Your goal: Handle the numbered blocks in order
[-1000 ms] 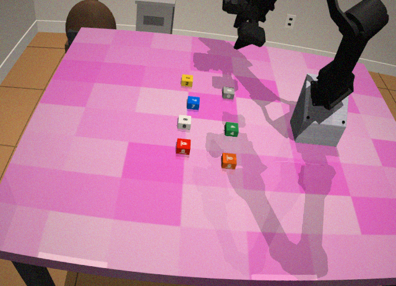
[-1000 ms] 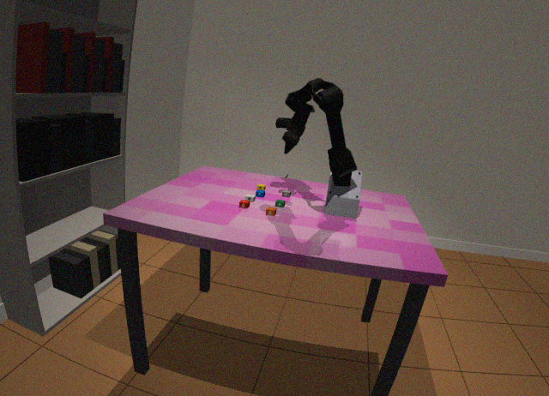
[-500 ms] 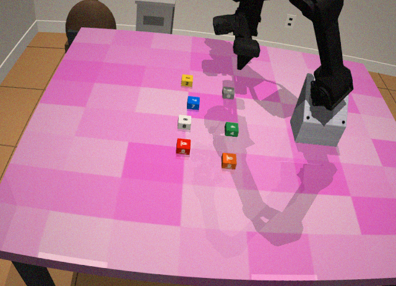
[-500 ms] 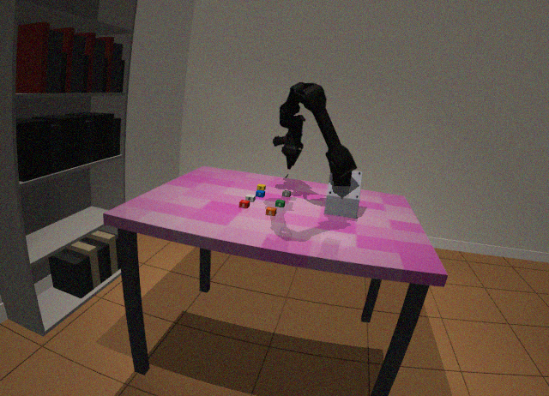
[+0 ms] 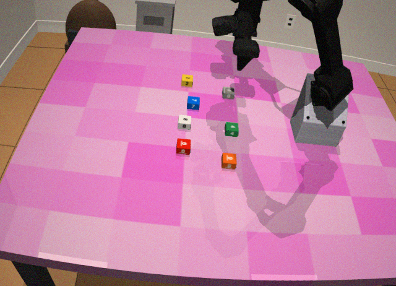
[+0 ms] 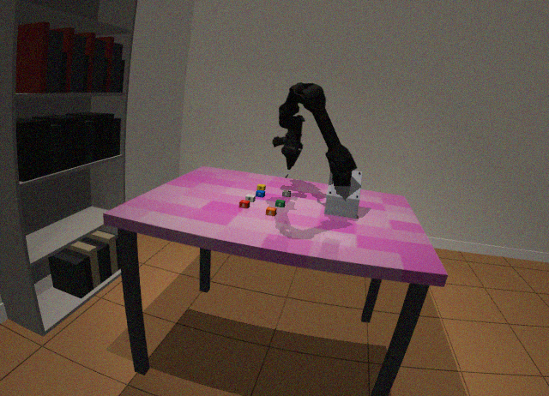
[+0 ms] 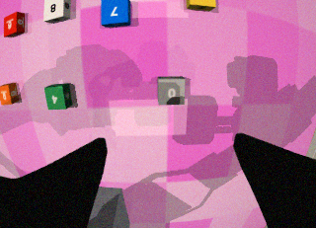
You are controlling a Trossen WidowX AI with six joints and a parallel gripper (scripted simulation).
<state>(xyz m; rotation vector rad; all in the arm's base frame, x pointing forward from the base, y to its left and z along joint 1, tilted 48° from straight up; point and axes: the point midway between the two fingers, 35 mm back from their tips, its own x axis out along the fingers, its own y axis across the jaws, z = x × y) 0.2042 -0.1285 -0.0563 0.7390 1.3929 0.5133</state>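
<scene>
My gripper [image 5: 241, 68] [image 6: 289, 167] [image 7: 173, 143] is open and empty, pointing down above the table, behind the grey block in the top view. The grey block [image 5: 228, 92] [image 6: 286, 193] [image 7: 168, 90] shows 0 and lies ahead of the fingertips in the wrist view. The yellow block [image 5: 187, 80] [image 6: 261, 187] [image 7: 201, 0] shows 2, the green block [image 5: 231, 129] [image 6: 280, 203] [image 7: 57, 96] 4, the blue block [image 5: 193, 103] [image 6: 260, 193] [image 7: 116, 12] 7, the white block [image 5: 184, 122] [image 6: 250, 198] [image 7: 55, 9] 8. Digits on the red block [image 5: 183, 146] [image 7: 13, 25] and orange block [image 5: 229, 160] [image 7: 8, 94] are unclear.
All the blocks stand apart on the pink checked table [image 5: 146, 196] [image 6: 177, 224]. The grey arm base [image 5: 316, 132] [image 6: 341, 206] stands to their right in the top and exterior views. A shelf unit [image 6: 75, 171] stands left of the table. Arm shadows cross the table.
</scene>
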